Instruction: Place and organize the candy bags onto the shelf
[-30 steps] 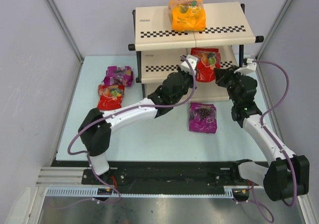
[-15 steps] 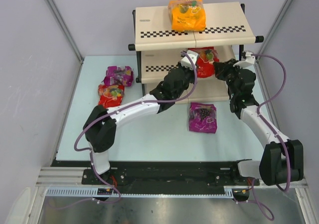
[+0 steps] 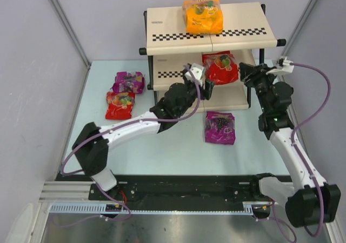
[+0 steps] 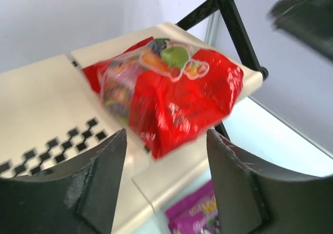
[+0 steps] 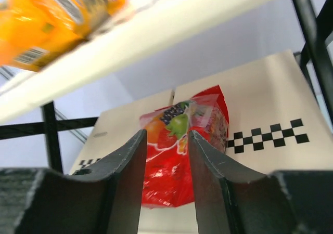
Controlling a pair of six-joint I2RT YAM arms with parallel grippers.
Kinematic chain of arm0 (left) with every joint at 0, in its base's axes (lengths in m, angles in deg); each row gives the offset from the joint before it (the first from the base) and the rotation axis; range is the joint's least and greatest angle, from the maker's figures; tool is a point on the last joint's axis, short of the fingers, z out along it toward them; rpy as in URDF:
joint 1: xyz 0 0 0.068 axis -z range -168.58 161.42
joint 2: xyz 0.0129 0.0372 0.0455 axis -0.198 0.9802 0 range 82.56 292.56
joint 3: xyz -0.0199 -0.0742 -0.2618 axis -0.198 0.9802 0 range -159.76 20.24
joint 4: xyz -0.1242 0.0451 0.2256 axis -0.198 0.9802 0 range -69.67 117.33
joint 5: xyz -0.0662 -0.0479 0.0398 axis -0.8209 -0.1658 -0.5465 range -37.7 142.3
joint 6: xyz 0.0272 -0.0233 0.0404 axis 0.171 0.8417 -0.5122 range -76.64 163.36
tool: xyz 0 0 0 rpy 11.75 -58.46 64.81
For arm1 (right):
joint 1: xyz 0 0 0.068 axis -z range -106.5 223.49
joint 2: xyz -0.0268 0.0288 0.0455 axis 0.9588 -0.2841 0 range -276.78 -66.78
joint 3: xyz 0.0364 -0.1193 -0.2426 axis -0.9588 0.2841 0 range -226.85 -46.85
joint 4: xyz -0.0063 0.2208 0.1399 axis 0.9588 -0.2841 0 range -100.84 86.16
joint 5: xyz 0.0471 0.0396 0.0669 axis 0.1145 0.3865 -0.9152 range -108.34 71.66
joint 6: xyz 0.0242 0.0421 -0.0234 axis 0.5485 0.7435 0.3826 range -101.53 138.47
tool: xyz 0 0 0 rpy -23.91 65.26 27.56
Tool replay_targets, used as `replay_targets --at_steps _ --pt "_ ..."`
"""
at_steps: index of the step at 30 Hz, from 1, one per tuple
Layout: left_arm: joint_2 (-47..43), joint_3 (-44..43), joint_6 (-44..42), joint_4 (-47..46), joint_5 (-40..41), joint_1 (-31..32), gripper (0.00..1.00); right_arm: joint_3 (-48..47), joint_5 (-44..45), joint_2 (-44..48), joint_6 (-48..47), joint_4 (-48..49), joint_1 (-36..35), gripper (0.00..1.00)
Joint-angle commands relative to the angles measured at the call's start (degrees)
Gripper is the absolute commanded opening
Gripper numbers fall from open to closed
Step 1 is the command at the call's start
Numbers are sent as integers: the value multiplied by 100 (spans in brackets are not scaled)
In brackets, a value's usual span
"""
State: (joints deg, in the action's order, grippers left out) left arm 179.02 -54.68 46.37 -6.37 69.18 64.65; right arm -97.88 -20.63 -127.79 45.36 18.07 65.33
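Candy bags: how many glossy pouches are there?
5: orange pouch on the shelf's top tier, red pouch on its middle; left purple pouch, left red pouch, front purple pouch on the table.

A pale green flat table (image 3: 162, 146) spreads below the left tool (image 3: 207, 87) and the right tool (image 3: 244, 69). Plain lilac-grey walls (image 3: 38, 81) stand beyond and beside both. Well in front of them lie a black base plate (image 3: 178, 186) and a ribbed silver metal rail (image 3: 162, 209).
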Motion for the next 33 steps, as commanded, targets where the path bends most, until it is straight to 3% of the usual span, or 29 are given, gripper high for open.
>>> replay_targets --at_steps 1,5,9,11,13,16,22,33 --pt "-1074 861 183 -336 -19 108 69 206 175 721 -36 -441 8 44" --pt "-2016 1943 437 -275 350 222 72 741 228 1494 193 -976 -27 45" --pt "-2851 3077 727 154 1349 118 81 1077 439 2224 246 -1452 -325 47" --pt "-2966 3219 1251 883 1519 -364 83 1103 685 2357 150 -1750 -458 47" --pt "-2976 3447 1727 1314 1134 -1152 83 1095 799 2480 132 -1900 -581 48" --pt "-2984 3940 1870 1080 791 -1988 83 1103 756 2559 123 -2068 -625 49" --pt "-2590 3950 1906 983 764 -2773 87 1182 782 2586 88 -2173 -730 50" --pt "-1403 3616 1783 631 869 -3231 95 1402 765 2568 9 -2165 -774 51"
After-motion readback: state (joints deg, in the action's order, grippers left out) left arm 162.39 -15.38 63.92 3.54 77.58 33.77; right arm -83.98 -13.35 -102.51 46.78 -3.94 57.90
